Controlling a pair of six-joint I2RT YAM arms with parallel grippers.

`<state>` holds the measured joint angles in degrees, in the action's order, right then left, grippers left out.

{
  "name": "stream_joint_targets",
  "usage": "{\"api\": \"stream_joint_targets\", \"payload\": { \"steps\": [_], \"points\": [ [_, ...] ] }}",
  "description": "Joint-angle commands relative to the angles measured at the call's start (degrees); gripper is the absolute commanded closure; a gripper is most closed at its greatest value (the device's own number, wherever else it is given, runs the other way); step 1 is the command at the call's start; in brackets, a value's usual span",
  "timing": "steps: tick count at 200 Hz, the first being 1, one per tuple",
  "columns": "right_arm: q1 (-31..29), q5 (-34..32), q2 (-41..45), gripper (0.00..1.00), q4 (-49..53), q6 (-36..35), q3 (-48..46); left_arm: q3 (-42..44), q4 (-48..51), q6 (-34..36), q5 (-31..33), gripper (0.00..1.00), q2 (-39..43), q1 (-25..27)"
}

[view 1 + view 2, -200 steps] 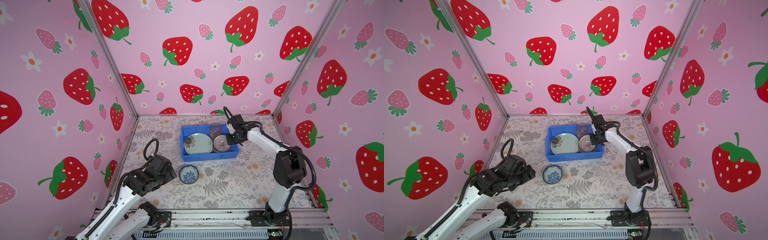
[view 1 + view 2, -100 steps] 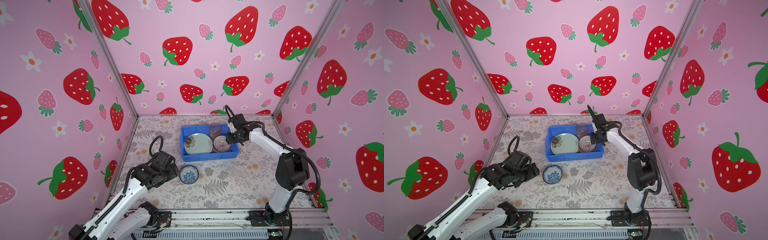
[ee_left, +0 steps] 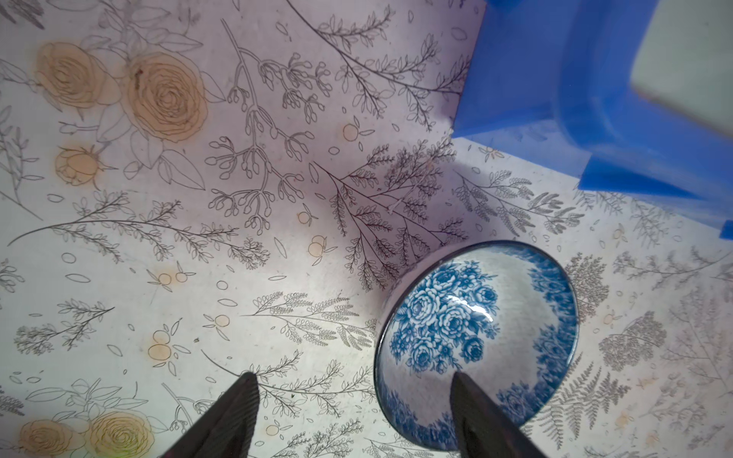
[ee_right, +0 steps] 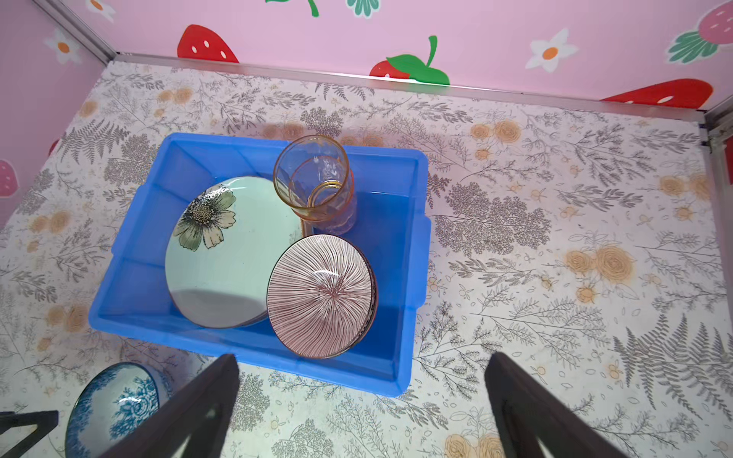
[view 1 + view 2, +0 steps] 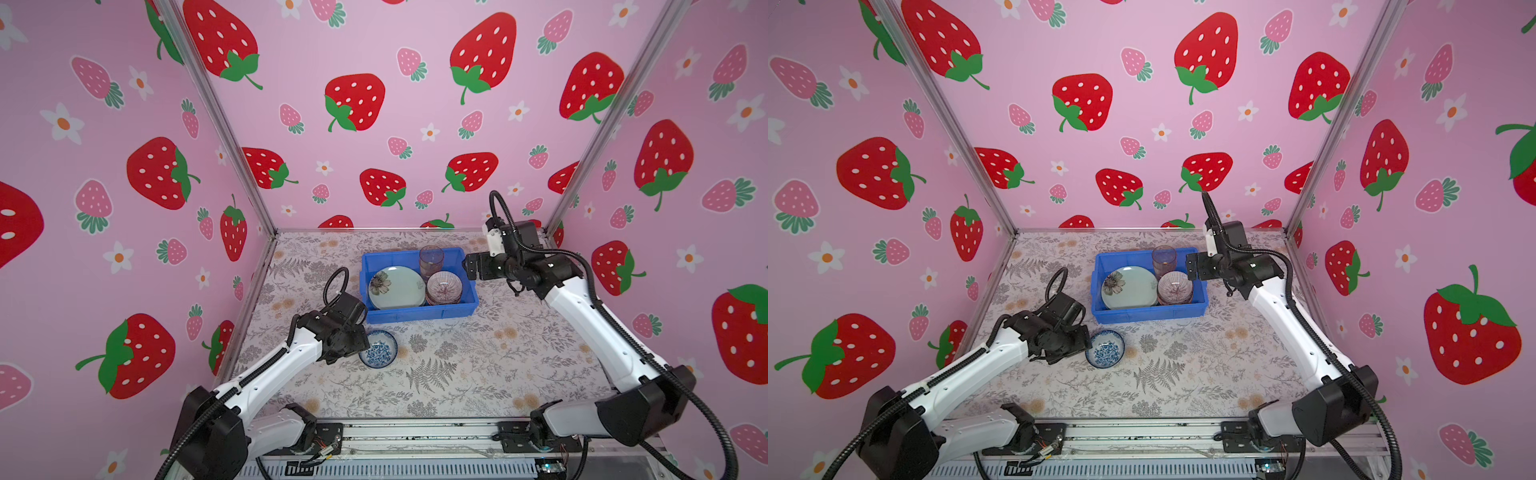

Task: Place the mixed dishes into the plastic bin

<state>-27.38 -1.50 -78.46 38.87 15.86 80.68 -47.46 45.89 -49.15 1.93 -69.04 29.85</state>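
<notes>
Black left tool (image 3: 352,376): spread, pinching nothing; one finger hangs over the inside of the blue-white bowl (image 3: 476,341), the other stands outside the rim over the table (image 3: 277,257). Whether either finger touches the glaze cannot be told.
Right tool (image 4: 363,357): spread wide and empty, beside the plastic bin (image 4: 222,140) on its right side in both top views.
Bowl's place: upright on the table, just in front of the bin's near-left corner, outside it (image 5: 378,353).
Handling: glazed ceramic by the look, so stiff, slick and breakable, and probably light enough for one tool.
Where to hold: the rim wall looks like the only purchase, one finger inside and one outside. A shallow bite could slide off the gloss.
Bin's load: green plate (image 4: 226,269) with a dark flower, striped bowl (image 4: 321,295) tilted against it, and an amber-tinted tumbler (image 4: 313,178) upright at the back.
Hard to make out: a dark edge under the striped bowl and a second rim under the plate hint at stacked pieces, but I cannot confirm them. In both top views the left wrist covers its own fingers and the bowl's left rim.
</notes>
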Motion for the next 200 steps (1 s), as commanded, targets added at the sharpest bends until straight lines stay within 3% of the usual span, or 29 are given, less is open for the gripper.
{"api": "stream_joint_targets", "payload": {
  "steps": [1,37,118,200],
  "points": [
    [0.9,-0.7,1.3,0.01,3.1,0.6,-3.7,0.4,-1.8,2.2,-0.8,0.25,-1.5,-0.2],
    [2.6,3.2,4.8,0.01,2.2,1.0,-9.1,0.0,-4.3,3.4,-3.5,0.36,-5.8,-0.2],
    [5.1,4.1,11.2,0.01,3.2,1.1,-15.8,-2.0,-5.7,5.1,-5.7,0.61,-13.0,1.0],
    [5.7,10.8,10.8,0.07,1.9,1.4,-17.5,-2.3,-5.0,3.1,-4.5,0.92,-12.2,3.1]
  ]
}}
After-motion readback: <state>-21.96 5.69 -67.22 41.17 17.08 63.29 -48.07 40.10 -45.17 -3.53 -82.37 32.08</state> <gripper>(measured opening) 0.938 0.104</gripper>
